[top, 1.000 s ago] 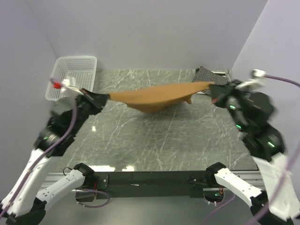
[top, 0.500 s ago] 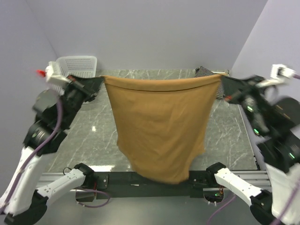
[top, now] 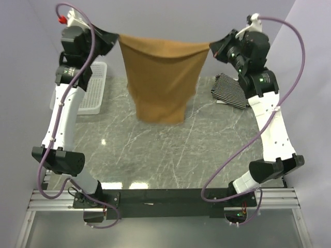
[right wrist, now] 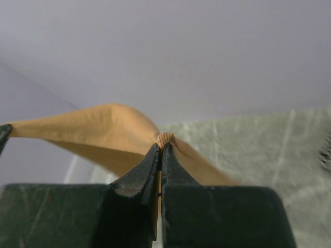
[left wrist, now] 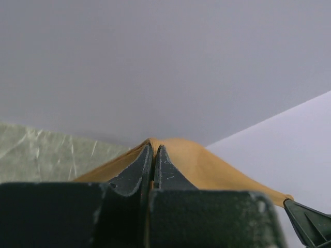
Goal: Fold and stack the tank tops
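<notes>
Tabletop (top: 170, 155) is veined grey-green, walls (top: 165, 15) pale lilac.

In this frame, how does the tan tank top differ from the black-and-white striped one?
The tan tank top is plain; the striped tank top has black-and-white bands. The tan tank top hangs in the air, pinched between the left gripper and right gripper; the striped tank top lies on the table. The tan tank top is spread out; the striped tank top is folded flat. Both are soft fabric.
</notes>
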Controlling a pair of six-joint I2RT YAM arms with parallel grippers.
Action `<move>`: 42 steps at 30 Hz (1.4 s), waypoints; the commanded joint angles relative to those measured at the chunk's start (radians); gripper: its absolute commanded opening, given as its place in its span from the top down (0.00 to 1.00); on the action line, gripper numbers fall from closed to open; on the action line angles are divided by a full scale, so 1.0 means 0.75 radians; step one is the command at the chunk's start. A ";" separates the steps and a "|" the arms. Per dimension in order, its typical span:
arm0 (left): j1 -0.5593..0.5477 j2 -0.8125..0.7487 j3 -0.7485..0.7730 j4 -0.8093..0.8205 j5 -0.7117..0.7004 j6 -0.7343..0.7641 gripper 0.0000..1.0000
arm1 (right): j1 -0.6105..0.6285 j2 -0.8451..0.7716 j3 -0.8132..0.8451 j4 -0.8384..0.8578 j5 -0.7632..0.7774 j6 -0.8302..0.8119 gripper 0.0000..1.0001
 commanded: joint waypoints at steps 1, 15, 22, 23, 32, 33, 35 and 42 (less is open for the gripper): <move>0.062 -0.044 0.177 0.037 0.136 0.038 0.99 | -0.012 -0.021 0.224 0.078 -0.085 0.017 1.00; 0.080 -0.676 -1.487 0.411 0.229 -0.129 0.99 | -0.040 -0.512 -1.384 0.223 -0.089 0.105 1.00; 0.062 -0.864 -2.163 0.434 0.188 -0.176 0.99 | -0.051 -0.449 -1.930 0.423 -0.214 0.195 1.00; 0.058 -0.870 -2.195 0.440 0.196 -0.181 0.99 | -0.049 -0.426 -1.956 0.436 -0.234 0.215 1.00; 0.029 -1.126 -2.249 0.150 0.128 -0.185 0.99 | -0.049 -0.655 -2.094 0.277 -0.202 0.273 1.00; 0.013 -1.156 -2.247 0.101 0.102 -0.199 0.97 | -0.051 -0.694 -2.090 0.250 -0.193 0.277 1.00; -0.003 -1.224 -2.253 0.086 0.116 -0.238 0.97 | -0.049 -0.792 -2.079 0.144 -0.175 0.283 1.00; -0.032 -1.343 -2.202 -0.086 0.059 -0.320 0.98 | -0.049 -1.009 -2.030 -0.133 -0.156 0.301 1.00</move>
